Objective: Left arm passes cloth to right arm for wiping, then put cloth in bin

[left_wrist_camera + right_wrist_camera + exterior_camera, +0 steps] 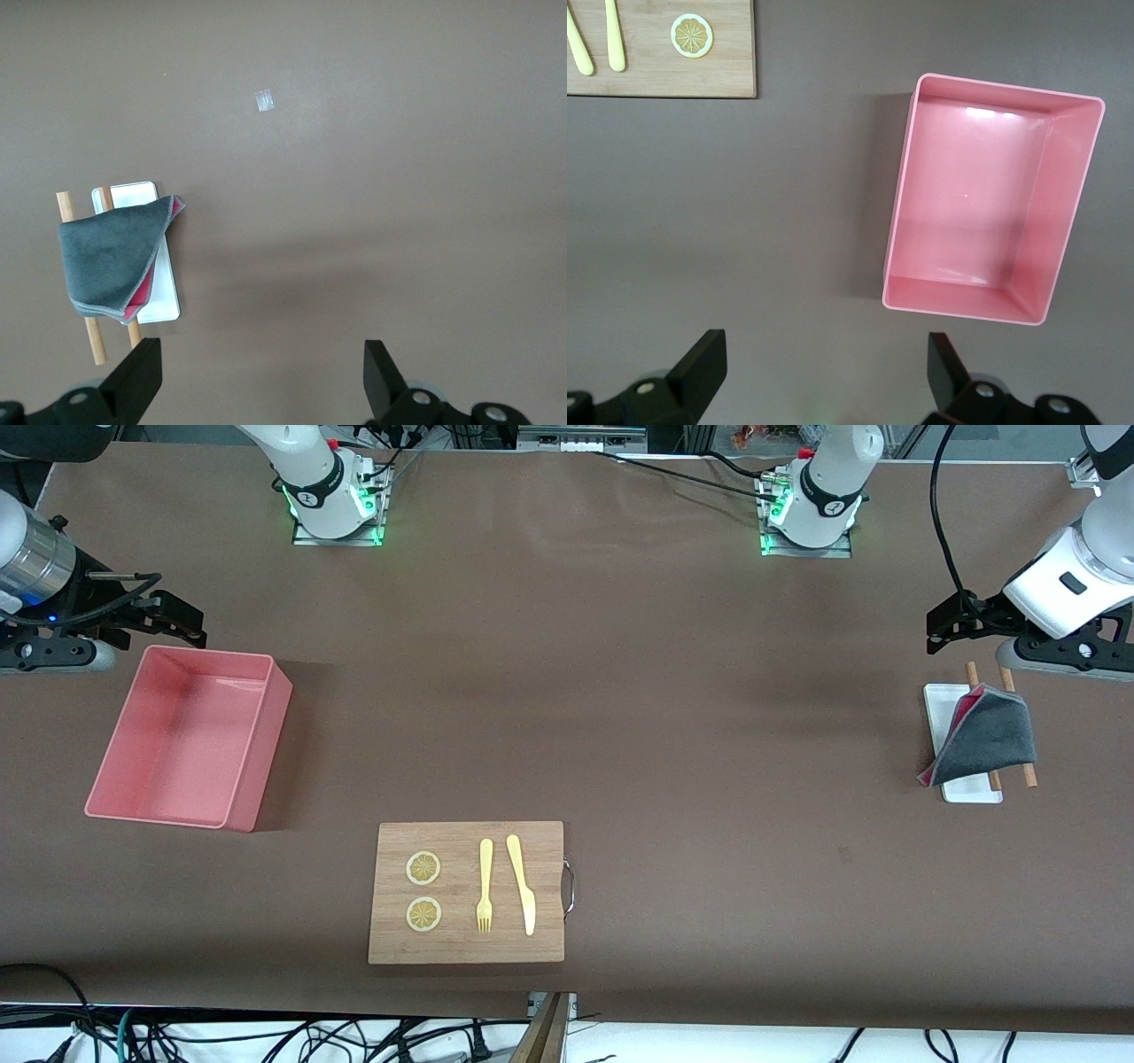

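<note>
Since nothing has been picked up yet, the whole task is still ahead. The cloth (988, 737), grey with a pink underside, lies draped over a white tray (939, 713) and two wooden sticks (1026, 772) at the left arm's end of the table. The left gripper (946, 627) hangs above the table near it, fingers apart and empty. The right gripper (182, 622) waits above the empty pink bin (251, 797), fingers also apart. A cutting board (466, 948) with cutlery lies nearer the camera.
</note>
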Controlling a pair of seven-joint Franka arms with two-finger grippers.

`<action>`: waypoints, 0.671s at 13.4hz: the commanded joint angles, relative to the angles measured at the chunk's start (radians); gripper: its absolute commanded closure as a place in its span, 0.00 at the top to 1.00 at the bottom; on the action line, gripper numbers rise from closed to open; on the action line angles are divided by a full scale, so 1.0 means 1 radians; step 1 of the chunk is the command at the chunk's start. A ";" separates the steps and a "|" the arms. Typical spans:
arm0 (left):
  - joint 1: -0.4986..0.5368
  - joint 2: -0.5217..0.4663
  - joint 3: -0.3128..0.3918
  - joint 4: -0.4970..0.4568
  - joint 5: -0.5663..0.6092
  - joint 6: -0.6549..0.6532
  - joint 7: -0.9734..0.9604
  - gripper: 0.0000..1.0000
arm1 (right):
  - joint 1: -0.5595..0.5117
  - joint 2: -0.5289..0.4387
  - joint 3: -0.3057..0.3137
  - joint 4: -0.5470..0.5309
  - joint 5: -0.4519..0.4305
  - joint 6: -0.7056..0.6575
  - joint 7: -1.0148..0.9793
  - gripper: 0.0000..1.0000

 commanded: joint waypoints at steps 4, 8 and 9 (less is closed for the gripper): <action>-0.015 -0.014 0.018 -0.025 -0.024 0.020 -0.005 1.00 | -0.010 0.009 0.008 0.022 -0.011 -0.008 -0.001 1.00; -0.014 0.004 0.008 -0.001 -0.023 -0.042 -0.007 1.00 | -0.010 0.009 0.008 0.022 -0.011 -0.008 -0.001 1.00; -0.014 0.004 0.008 -0.001 -0.023 -0.042 -0.004 1.00 | -0.010 0.009 0.008 0.022 -0.011 -0.008 -0.001 1.00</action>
